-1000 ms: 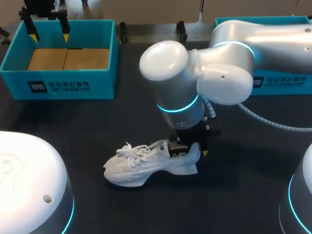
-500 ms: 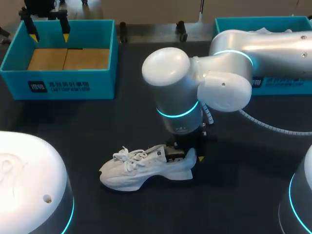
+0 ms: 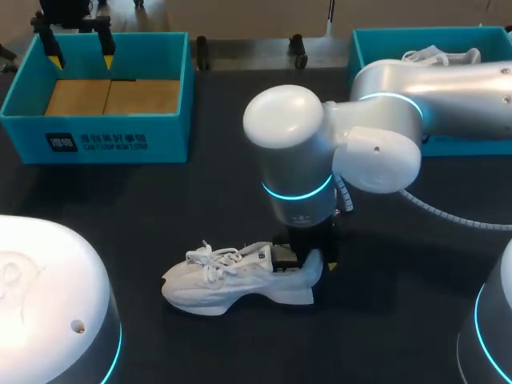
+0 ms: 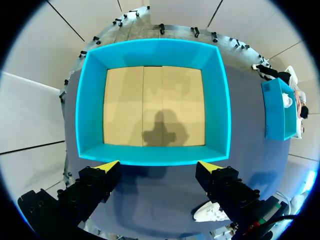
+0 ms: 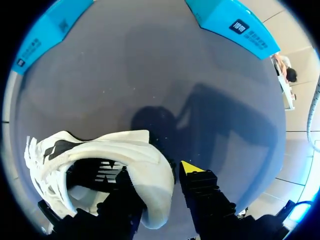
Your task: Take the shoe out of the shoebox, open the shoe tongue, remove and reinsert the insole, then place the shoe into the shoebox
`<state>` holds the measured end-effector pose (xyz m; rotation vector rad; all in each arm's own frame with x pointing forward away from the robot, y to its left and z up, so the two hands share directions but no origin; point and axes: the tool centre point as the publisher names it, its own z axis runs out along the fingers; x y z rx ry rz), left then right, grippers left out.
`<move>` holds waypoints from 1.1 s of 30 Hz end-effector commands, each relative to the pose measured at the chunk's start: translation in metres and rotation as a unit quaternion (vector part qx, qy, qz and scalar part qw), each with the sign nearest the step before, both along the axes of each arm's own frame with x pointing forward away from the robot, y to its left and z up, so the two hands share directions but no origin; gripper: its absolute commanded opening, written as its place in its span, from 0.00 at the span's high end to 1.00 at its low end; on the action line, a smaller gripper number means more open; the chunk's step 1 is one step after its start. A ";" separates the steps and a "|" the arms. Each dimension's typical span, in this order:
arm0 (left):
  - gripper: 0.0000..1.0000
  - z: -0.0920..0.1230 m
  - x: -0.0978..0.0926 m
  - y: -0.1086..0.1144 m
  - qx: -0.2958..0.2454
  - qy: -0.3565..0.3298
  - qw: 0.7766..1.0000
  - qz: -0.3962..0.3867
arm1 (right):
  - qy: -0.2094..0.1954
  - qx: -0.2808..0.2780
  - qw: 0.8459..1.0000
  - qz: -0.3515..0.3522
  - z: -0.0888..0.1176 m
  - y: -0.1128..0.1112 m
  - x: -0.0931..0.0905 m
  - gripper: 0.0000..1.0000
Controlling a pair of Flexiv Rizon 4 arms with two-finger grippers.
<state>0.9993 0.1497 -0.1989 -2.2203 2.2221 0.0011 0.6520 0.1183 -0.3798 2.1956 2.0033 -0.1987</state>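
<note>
Shoe out of its box, heel grasp loosening. The shoe (image 3: 232, 276) stands on its sole near the table's (image 3: 200, 200) near edge, about midway along it, toe toward the left edge. My right gripper (image 5: 156, 172) is letting go of the heel: one finger sits inside the opening, the other outside, with the heel wall between them. My left gripper (image 4: 157, 166) hangs released over the empty shoebox (image 3: 96, 136) at the far left corner, well apart from the shoe. A second shoebox (image 3: 384, 40) at the far right corner holds another shoe (image 3: 440, 56).

Hazards, as I judge them: a grasp here would bear on soft heel wall only, so the shoe may pivot or slip if lifted. The inner finger may also press on the insole and block its removal. No other gripper steadies the shoe.
</note>
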 end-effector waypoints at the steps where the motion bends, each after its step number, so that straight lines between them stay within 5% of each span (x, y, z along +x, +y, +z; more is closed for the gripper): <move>1: 0.00 0.000 0.000 0.000 0.000 0.000 1.000 0.000 | -0.027 -0.003 0.996 -0.081 0.000 0.006 -0.007 0.64; 7: 0.00 0.000 0.000 0.000 0.000 0.000 1.000 0.000 | -0.033 -0.002 0.997 -0.073 0.005 0.008 -0.006 0.46; 10: 0.00 0.000 0.000 0.000 0.000 0.000 1.000 0.000 | -0.037 0.006 0.997 -0.066 0.013 0.010 -0.006 0.00; 20: 0.00 0.000 0.000 0.000 0.000 0.000 1.000 0.000 | -0.023 0.096 0.994 -0.045 0.061 0.004 0.000 0.00; 24: 0.00 0.000 0.000 0.000 0.000 0.000 1.000 0.000 | -0.056 0.141 0.988 0.012 0.078 0.001 0.002 0.00; 29: 0.00 0.000 0.000 0.000 0.000 0.000 1.000 0.000 | -0.099 0.205 0.967 0.116 0.092 -0.009 0.009 0.00; 33: 0.00 0.000 0.000 0.000 0.000 0.000 1.000 0.000 | -0.138 0.257 0.933 0.212 0.102 -0.015 0.014 0.00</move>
